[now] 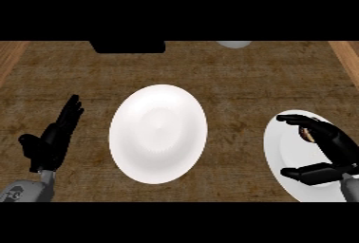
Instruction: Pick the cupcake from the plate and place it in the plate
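Observation:
A white plate (pixel 158 134) lies in the middle of the wooden counter with nothing on it. A second white plate (pixel 280 154) sits at the right edge. My right hand (pixel 333 147) is over that plate, fingers and thumb spread wide apart, not gripping the cupcake (pixel 306 133). Only a small brown bit of the cupcake shows between the fingers; the rest is hidden. My left hand (pixel 52 137) rests open at the left, fingers pointing up, apart from both plates.
A black object (pixel 129 46) sits at the counter's far edge, left of centre. A pale round object (pixel 233 44) shows at the far edge to the right. Lighter wooden strips (pixel 345 54) run along both sides of the counter.

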`<state>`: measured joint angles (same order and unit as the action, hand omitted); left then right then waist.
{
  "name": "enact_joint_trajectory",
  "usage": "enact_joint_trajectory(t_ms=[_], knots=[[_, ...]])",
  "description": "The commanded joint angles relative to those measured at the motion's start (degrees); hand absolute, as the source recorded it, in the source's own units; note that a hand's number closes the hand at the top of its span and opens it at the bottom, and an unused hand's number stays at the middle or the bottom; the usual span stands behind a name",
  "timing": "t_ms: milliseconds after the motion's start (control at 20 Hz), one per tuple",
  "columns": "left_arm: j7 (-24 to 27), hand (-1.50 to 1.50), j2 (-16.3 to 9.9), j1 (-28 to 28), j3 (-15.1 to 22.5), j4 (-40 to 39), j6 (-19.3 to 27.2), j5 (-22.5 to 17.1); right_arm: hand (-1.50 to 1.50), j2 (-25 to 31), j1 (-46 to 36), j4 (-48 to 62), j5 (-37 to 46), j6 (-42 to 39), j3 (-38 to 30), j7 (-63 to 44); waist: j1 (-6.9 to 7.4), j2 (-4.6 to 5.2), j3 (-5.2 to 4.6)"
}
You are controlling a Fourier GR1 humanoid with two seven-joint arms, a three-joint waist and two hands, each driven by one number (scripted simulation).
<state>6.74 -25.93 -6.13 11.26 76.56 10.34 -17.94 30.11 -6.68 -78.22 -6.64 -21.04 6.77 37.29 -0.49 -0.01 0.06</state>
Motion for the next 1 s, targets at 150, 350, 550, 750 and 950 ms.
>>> enact_joint_trajectory(t_ms=[150,350,550,750,950], knots=[[3.25,0.0,0.16,3.16,-1.18,-0.3,-3.1,1.18,-1.5,4.23,2.36,10.37,5.86,1.2,-7.24,19.32,0.69,0.06,-0.02],[4.68,0.0,3.73,3.21,-0.13,-1.14,-2.61,3.6,-1.5,6.97,1.1,12.7,7.26,3.13,-10.53,18.12,0.61,0.05,-0.04],[1.83,0.0,1.7,2.23,-1.05,0.41,-3.3,2.56,-1.5,16.14,4.6,7.68,12.61,5.15,-10.5,13.8,0.24,-0.09,-0.07],[3.36,0.0,1.9,2.11,-2.41,-1.88,-4.57,1.89,-1.5,19.48,1.61,8.29,20.7,7.44,-6.78,8.4,0.79,0.1,-0.12],[3.12,0.0,5.76,1.43,-0.4,-2.12,-1.14,5.42,-1.5,20.54,1.11,8.63,25.06,6.26,-5.54,5.65,0.56,0.08,-0.09]])
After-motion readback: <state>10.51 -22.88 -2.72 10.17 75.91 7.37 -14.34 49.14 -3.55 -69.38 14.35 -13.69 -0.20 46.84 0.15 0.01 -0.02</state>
